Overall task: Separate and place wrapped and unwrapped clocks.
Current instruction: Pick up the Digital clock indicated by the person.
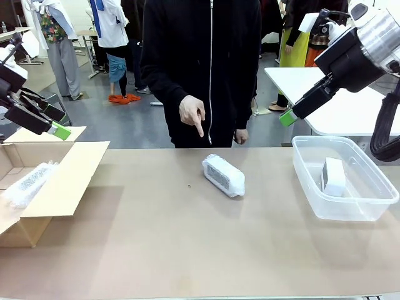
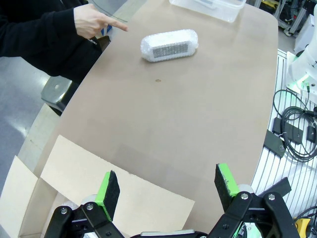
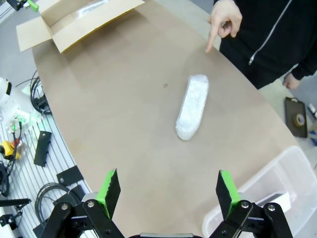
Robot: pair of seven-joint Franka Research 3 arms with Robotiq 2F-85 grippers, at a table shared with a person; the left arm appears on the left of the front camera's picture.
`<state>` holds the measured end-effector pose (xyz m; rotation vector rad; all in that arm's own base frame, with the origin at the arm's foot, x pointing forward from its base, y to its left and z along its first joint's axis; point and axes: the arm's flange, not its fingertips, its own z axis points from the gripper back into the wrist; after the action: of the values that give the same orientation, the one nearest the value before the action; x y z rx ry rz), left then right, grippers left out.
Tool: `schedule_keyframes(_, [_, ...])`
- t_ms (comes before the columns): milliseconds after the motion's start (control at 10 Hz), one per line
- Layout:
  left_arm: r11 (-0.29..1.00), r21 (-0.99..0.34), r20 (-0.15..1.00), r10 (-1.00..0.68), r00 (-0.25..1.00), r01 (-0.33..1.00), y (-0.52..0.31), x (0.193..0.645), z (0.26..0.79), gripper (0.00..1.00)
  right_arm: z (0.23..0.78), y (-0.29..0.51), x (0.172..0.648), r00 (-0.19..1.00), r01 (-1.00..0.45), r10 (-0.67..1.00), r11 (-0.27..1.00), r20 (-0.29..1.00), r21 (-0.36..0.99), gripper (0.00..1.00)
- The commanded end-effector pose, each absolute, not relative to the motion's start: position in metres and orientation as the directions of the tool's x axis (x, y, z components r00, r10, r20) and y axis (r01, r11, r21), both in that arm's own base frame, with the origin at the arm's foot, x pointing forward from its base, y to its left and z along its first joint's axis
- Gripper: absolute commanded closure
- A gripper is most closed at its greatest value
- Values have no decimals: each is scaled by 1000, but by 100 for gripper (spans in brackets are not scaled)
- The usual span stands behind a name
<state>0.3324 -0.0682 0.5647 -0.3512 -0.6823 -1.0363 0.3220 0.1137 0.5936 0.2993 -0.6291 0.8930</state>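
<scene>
Light: bright, even, indoor
Shadows: faint, soft on table (image 1: pixel 187 250) beside box (image 1: pixel 62 181)
Focus: sharp
Edges: wrist views bend outward

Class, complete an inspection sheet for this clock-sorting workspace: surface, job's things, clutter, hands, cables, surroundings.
Surface: brown table, smooth.
Job's things: wrapped clock lying mid-table; boxed clock, wrapped, in the box; bare clock in the tub.
Clutter: small dark speck near the wrapped clock.
Hands: left hand open above the box flap; right hand open by the tub.
Cables: black cables beside the table.
Surroundings: person's finger points down towards the wrapped clock; people behind.
</scene>
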Motion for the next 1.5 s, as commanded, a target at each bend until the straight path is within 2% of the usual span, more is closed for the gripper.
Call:
schedule_keyframes(0, [477, 42, 678, -659, 326, 878, -70, 333, 565, 0, 594, 113, 323, 459, -802, 633, 597, 624, -16, 0])
schedule_keyframes(1100, [477, 42, 678, -659, 326, 878, -70, 333, 565, 0, 594, 113, 323, 459, -802, 633, 597, 624, -16, 0])
schedule_keyframes(1200, [480, 46, 666, -668, 331, 876, -68, 332, 565, 0, 594, 113, 323, 459, -802, 633, 597, 624, -16, 0])
schedule_keyframes(1400, [492, -55, 576, -695, 430, 869, -130, 364, 598, 0, 594, 113, 323, 459, -802, 633, 597, 624, -16, 0])
